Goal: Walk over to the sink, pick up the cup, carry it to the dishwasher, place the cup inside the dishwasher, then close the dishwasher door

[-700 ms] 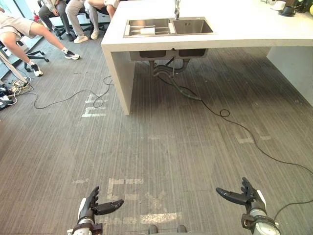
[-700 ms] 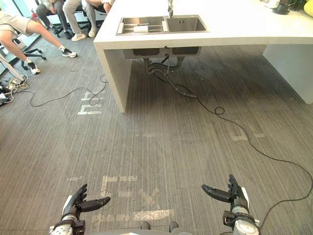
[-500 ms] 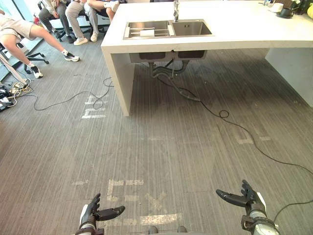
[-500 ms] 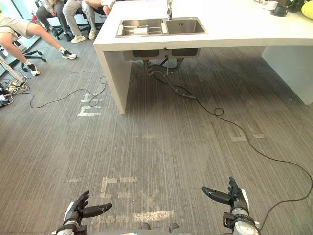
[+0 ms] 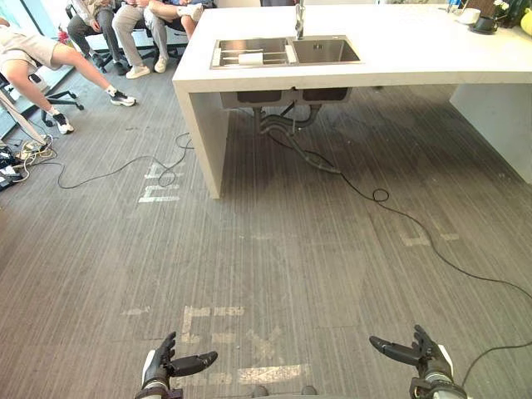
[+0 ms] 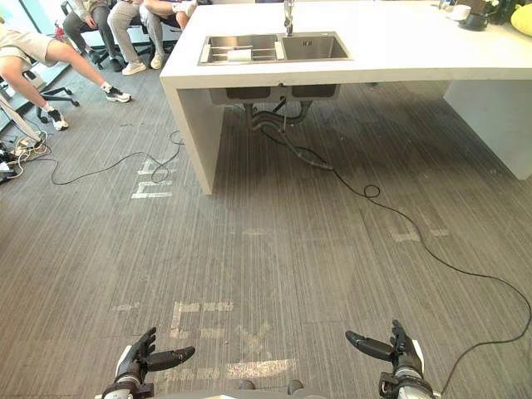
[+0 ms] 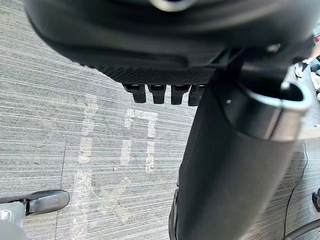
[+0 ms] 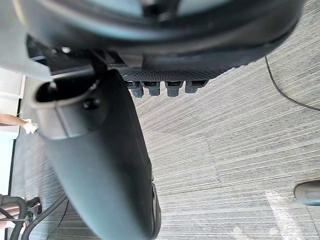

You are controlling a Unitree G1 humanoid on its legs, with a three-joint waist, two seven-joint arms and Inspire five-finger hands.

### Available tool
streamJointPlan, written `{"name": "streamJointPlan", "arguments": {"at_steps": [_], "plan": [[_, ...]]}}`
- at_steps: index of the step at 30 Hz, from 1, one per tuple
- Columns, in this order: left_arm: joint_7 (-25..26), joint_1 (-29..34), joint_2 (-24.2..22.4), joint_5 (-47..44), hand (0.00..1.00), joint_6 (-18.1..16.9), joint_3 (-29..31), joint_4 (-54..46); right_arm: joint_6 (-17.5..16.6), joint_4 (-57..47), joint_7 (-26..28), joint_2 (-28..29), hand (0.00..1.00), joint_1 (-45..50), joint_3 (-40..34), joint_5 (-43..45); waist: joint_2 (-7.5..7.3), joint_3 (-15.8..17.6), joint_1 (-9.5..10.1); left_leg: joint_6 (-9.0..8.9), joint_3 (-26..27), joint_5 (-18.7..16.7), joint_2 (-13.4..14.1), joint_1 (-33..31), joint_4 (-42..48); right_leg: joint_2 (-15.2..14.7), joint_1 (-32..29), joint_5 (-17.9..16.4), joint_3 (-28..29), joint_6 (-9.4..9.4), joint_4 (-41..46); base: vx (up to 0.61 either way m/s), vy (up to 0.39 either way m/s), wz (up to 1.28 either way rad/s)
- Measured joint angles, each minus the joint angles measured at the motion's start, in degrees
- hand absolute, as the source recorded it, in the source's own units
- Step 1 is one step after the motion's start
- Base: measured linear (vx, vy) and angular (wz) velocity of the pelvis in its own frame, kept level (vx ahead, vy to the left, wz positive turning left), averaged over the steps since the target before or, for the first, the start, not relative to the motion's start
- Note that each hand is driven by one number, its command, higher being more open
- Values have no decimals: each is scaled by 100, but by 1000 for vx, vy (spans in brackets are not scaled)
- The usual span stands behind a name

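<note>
Sink (image 5: 326,50) is sitting well ahead; cup (image 5: 250,57), prob. the white obj, is lying in its left basin. Empty, fingers straight, left hand (image 5: 157,370) & right hand (image 5: 428,359) are hanging low. Best walking straight in, stopping w/in reach.

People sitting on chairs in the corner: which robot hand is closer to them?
Left. The dark left hand hangs on their side, far short of the seated people; the dark right hand hangs farther across.
</note>
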Motion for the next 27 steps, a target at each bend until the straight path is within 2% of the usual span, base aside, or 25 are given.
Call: {"name": "streamJointPlan", "arguments": {"at_steps": [15,19,22,24,25,26,27], "plan": [[28,11,-65,-5,100,-1,0,-159,1,9,-13,32,100,-115,-202,207,-2,1,31,-69,184,-130,21,-57,21,21,-112,3,200,-4,-1,-3,-3,-6],[40,10,-65,-6,100,-3,1,-333,5,10,-58,32,100,-144,-236,206,-5,5,119,-10,359,-361,32,-260,367,17,-211,-1,377,5,4,57,9,-24],[41,21,-66,-16,100,-5,0,-525,11,10,-80,32,100,-225,-311,205,9,24,136,54,446,-654,47,-470,822,5,-250,-55,475,85,65,100,31,-18],[42,14,-86,-20,100,-7,0,-656,11,7,-91,27,100,-345,-422,205,63,76,137,82,497,-897,62,-615,1168,2,-421,-263,535,143,427,82,55,-16],[42,9,-148,-25,100,-9,0,-804,10,-16,-110,-11,100,-389,-450,203,124,153,136,110,520,-1168,46,-668,1485,-20,-683,-666,561,262,1195,54,51,-5],[42,0,-175,-26,100,-8,-2,-840,11,-22,-114,-28,100,-387,-451,203,143,186,136,123,519,-1272,36,-662,1592,-31,-787,-822,565,334,1567,54,64,1],[43,12,-221,-35,100,-12,-6,-940,12,-27,-114,-30,100,-356,-446,198,144,257,131,151,507,-1453,8,-581,1768,-47,-1122,-1067,549,442,2561,44,49,11]]}}
